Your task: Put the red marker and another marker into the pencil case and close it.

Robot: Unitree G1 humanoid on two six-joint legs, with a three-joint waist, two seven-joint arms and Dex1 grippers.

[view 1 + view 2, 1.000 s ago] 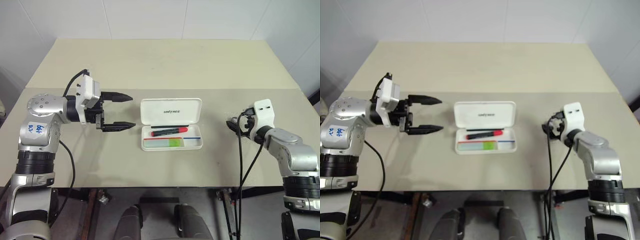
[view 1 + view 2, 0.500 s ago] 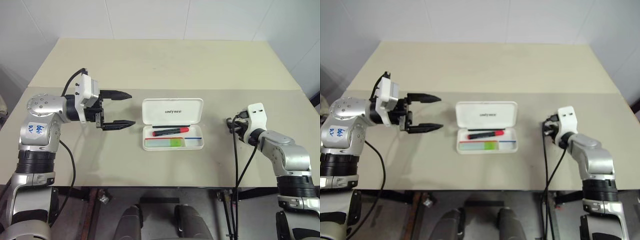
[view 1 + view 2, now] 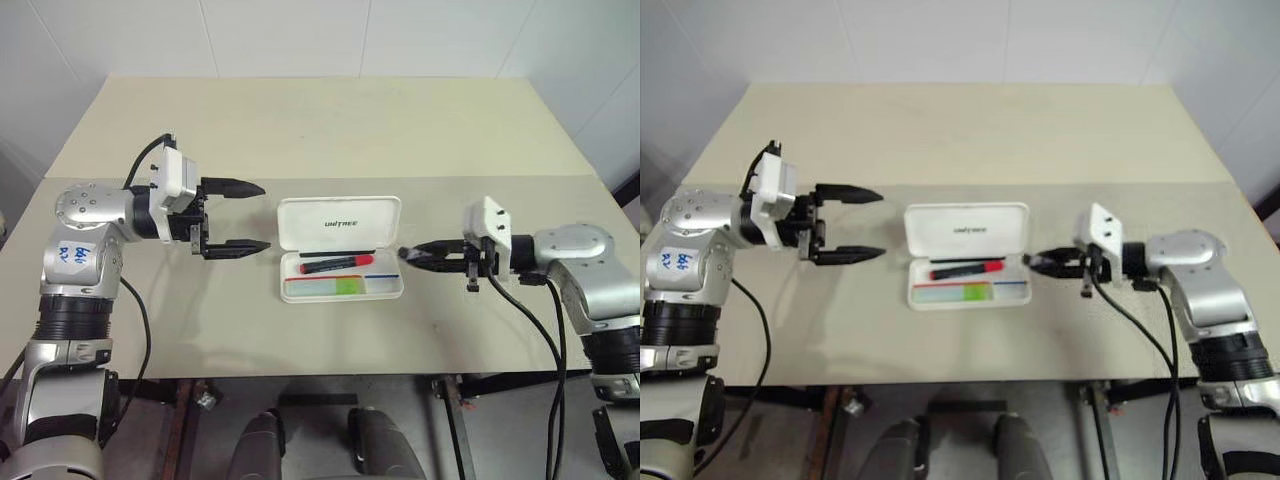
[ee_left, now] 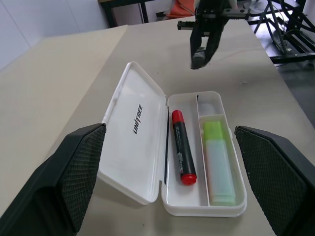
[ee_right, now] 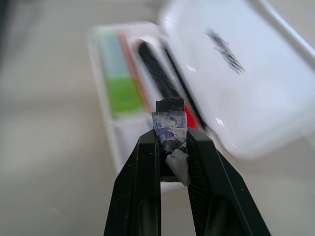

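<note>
The white pencil case [image 3: 340, 222] lies open in the middle of the table, its lid folded back on the far side. In its tray rest the red marker [image 3: 345, 262] with its black end and, in the nearer compartment, the light-green marker [image 3: 345, 286]. My left gripper [image 3: 262, 216] hovers open just left of the case, pointing at it, with nothing between its fingers. My right gripper [image 3: 403, 254] is shut on a small, worn whitish-blue piece with a black end. It points left, its tip close to the case's right end. In the left wrist view the red marker [image 4: 183, 152] and the green marker [image 4: 217, 162] lie side by side.
The beige table [image 3: 300, 130] reaches well beyond the case on the far side. Its front edge [image 3: 320, 375] runs close below both arms. A black cable [image 3: 530, 320] hangs from the right wrist.
My right arm has swung in from the right side of the table and turned, so its gripper now points left at the case's right end. The left arm has stayed put.
</note>
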